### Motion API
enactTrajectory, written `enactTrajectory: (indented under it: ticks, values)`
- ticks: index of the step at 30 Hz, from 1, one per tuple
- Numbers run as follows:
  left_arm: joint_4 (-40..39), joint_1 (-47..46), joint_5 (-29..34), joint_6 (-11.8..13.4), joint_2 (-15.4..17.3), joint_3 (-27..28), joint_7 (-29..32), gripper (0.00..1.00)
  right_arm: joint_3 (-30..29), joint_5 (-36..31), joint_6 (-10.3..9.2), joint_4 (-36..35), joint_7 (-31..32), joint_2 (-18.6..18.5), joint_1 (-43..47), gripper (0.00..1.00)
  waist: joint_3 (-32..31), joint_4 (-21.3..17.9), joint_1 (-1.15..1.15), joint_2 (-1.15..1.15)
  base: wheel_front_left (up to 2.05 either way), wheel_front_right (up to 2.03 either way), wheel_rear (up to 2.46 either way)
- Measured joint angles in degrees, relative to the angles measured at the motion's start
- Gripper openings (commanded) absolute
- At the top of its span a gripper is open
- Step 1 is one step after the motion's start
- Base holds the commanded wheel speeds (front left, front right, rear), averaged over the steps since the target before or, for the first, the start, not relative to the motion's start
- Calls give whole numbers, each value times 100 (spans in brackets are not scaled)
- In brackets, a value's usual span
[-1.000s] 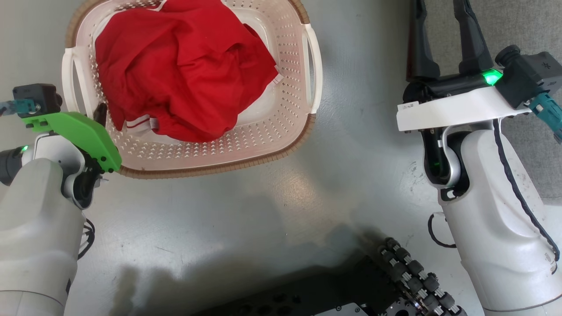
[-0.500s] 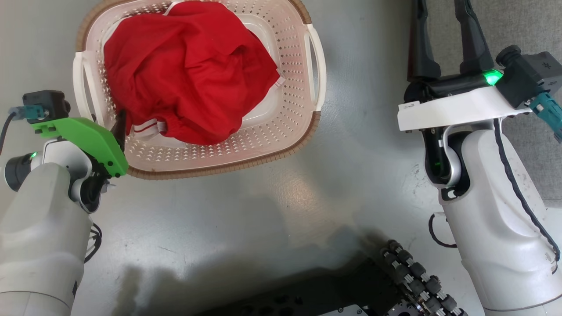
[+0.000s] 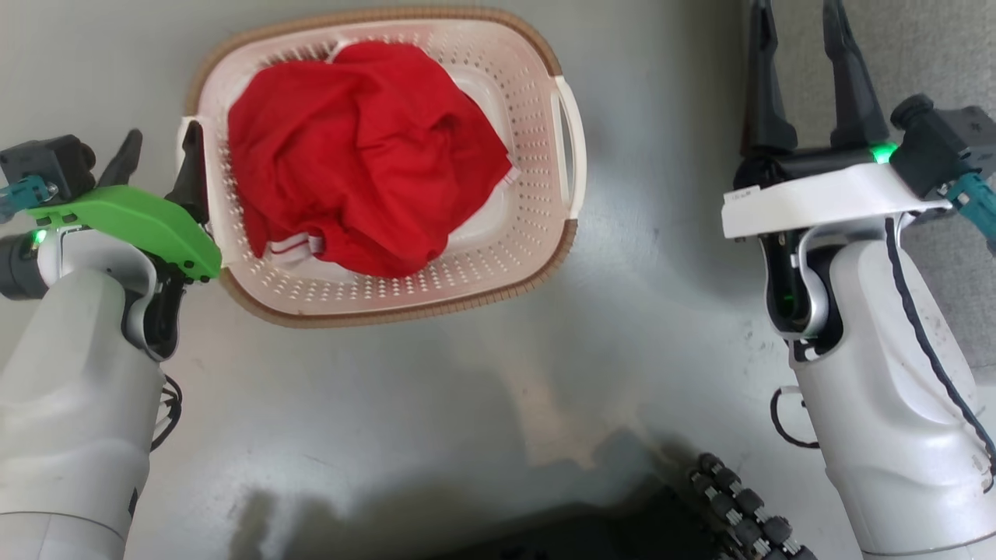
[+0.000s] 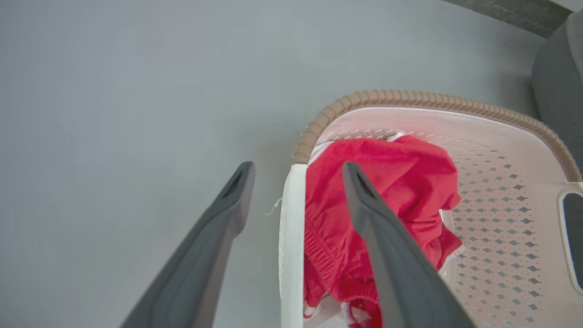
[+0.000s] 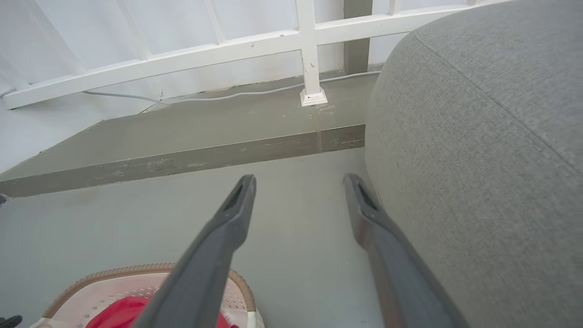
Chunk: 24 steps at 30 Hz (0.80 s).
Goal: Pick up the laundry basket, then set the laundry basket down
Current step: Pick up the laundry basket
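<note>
The left gripper [image 3: 162,144] sits at the left end of the basket [image 3: 515,117], its jaws spread. In the left wrist view the gripper [image 4: 297,167] straddles the white side handle [image 4: 291,237]. One finger is outside over the bare floor [image 3: 467,389], the other inside over the laundry. The handle lies in the gap and neither finger presses on it. That placement fits a grip on the handle, which seems the sensible place to hold, since the basket is far wider than the jaws.

The basket appears to rest on the grey floor, ahead and to the left of the robot's middle. Its brown rim [image 4: 410,98] runs round the perforated walls. Inside is one crumpled red garment [image 3: 366,155] with a white-striped band. It heaps toward the left and middle and leaves the wall at the right end bare. The other handle [image 3: 572,148] is free.

The right gripper [image 3: 805,62] is well apart from the basket, fingers pointing away, jaws spread on nothing. From its wrist the gripper [image 5: 298,178] has floor in front, a grey cushion [image 5: 478,136] close beside one finger and a white railing [image 5: 309,45] beyond. It probably has no part in this grasp.
</note>
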Motion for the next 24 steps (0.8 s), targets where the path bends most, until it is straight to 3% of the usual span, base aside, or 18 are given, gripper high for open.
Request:
enactTrajectory:
  ticks: [4,17,24]
  values:
    - [-136,9,243,0,20,-118,-382,100,-140,-33,5,87,-1,-2,97,100,-277,79,0,0,0,0,0]
    - [-782,491,431,8,0,-68,-457,100,-311,-321,158,375,0,-66,542,100,-1220,318,0,0,0,0,0]
    - [-1702,744,723,189,9,289,-460,100,-387,-380,208,444,0,-101,789,100,-1783,440,0,0,0,0,0]
